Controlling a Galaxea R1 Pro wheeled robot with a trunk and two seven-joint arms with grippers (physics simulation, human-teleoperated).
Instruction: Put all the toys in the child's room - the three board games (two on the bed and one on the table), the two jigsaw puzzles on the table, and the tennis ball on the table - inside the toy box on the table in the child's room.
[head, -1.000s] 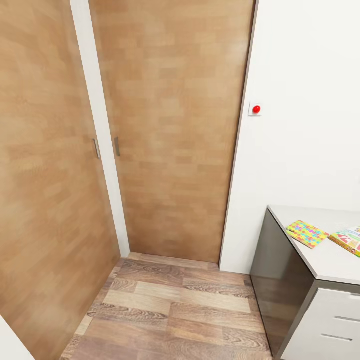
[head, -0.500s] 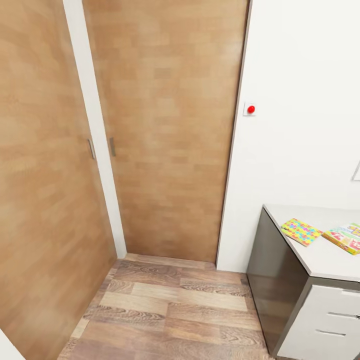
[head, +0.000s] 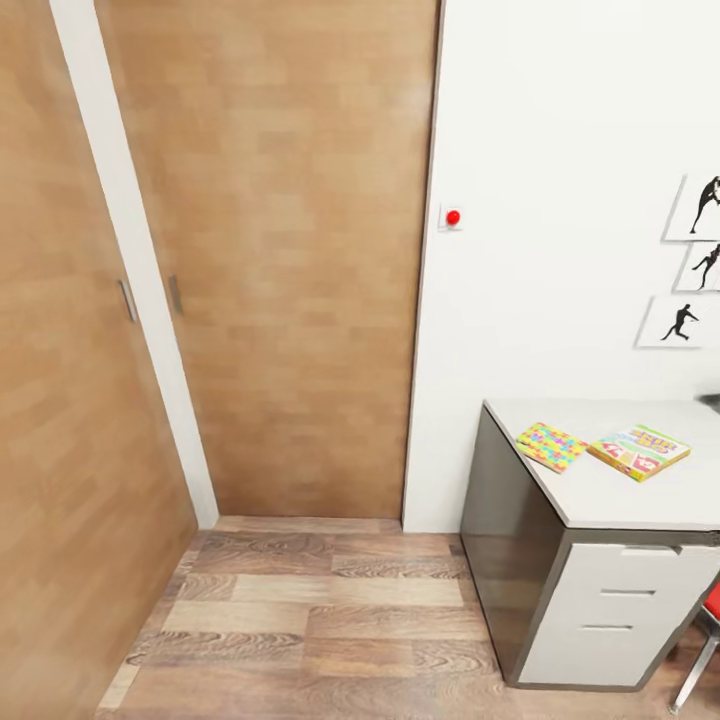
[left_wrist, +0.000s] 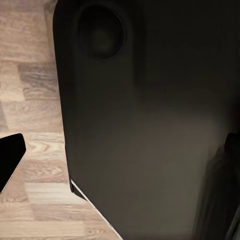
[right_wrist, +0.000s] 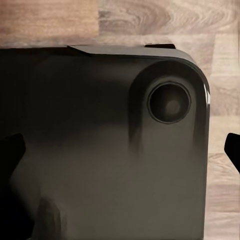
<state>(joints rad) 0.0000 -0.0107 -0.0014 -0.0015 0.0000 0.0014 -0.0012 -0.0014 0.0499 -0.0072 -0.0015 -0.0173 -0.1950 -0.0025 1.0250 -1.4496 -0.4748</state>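
The head camera looks forward and down into a room corner, the table (head: 640, 505) at four o'clock. Both wrist cameras face down, close against the robot's dark body (left_wrist: 150, 125), sharing wood-plank floor (head: 330, 620).

Glossy black rounded base shell (right_wrist: 100, 150) with a circular recess (right_wrist: 169, 102).

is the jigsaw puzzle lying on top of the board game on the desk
No, the jigsaw puzzle lies flat on the table beside the board game, apart from it.
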